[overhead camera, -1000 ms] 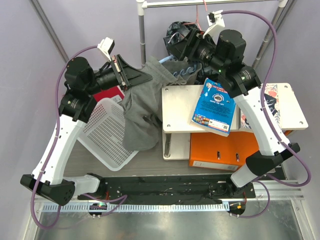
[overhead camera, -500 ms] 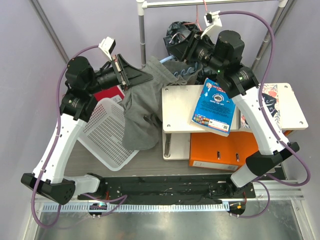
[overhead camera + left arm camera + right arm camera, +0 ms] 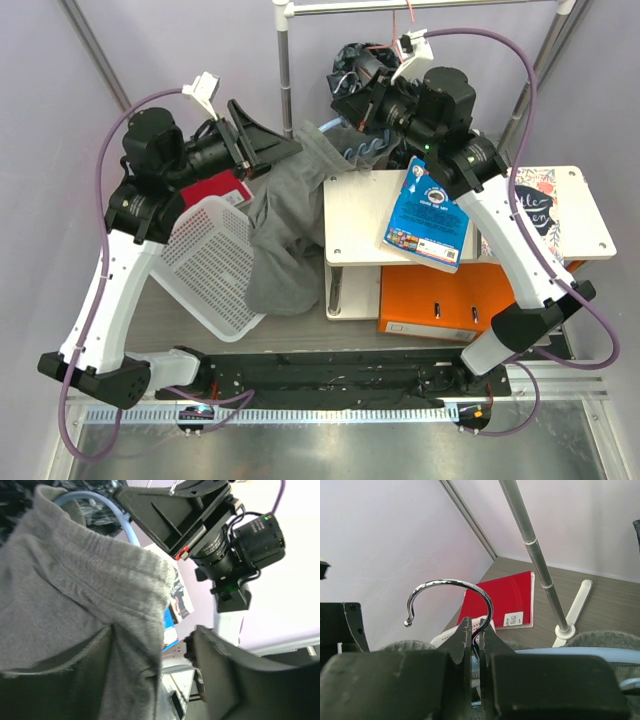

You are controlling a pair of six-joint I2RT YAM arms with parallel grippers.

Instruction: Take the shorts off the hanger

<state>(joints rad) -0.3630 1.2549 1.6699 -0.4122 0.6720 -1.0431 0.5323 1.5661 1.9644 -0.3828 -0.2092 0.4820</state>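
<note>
Something black hangs bunched under the rail on the thin pink-red hanger (image 3: 408,18). Just below it, the shorts, a long grey garment (image 3: 285,225), drape from a light-blue hanger (image 3: 95,502) with a chrome hook (image 3: 451,584). My right gripper (image 3: 476,625) is shut on the stem of that chrome hook. Left of the grey garment's top edge, my left gripper (image 3: 282,148) stands open. In the left wrist view the grey cloth (image 3: 75,585) lies against one finger, and the other finger (image 3: 240,680) stands well apart from it.
A white perforated basket (image 3: 205,265) and a red book (image 3: 215,190) lie at the left. A white low shelf (image 3: 365,215) carries a blue packet (image 3: 428,215), with an orange box (image 3: 430,295) under it. The rack's upright pole (image 3: 285,70) stands behind.
My left gripper has opened and let go of the grey garment, drawing slightly left. My right gripper has shut on the chrome hook. The grey garment has sagged a little.
</note>
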